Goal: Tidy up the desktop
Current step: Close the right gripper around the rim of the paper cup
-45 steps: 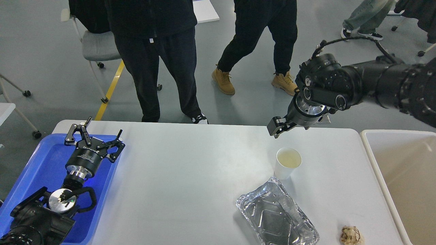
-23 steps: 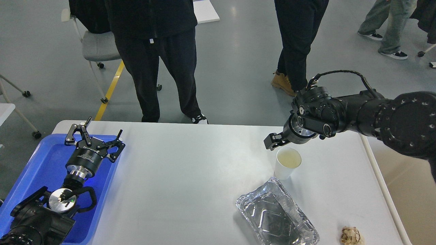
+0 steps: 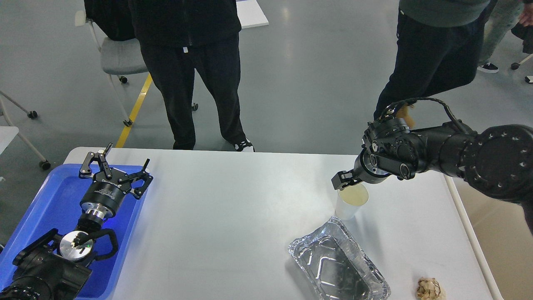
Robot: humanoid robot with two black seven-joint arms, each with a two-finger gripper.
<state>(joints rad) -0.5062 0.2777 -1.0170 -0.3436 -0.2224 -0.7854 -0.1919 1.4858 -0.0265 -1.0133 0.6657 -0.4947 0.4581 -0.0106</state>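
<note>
The white desktop (image 3: 229, 208) spans the view. A white paper cup (image 3: 349, 206) with a pale yellowish inside stands upright on its right half. My right gripper (image 3: 342, 182) hangs right at the cup's far rim; it is dark and seen from the side, and its fingers cannot be told apart. A shiny empty foil tray (image 3: 338, 266) lies just in front of the cup. A crumpled brown paper wad (image 3: 429, 288) lies at the front right corner. My left gripper (image 3: 118, 164) is open and empty above the blue tray (image 3: 54, 200) at the left edge.
A beige bin (image 3: 499, 233) stands off the table's right edge. Three people stand beyond the far edge, one (image 3: 191, 62) at the middle, one (image 3: 429, 62) behind my right arm and one partly seen at the top right. A grey chair (image 3: 118, 54) stands at the back left.
My right gripper has come down and toward me from above the table's far edge to the cup's rim. The person behind it has walked to the right. The left arm has not moved.
</note>
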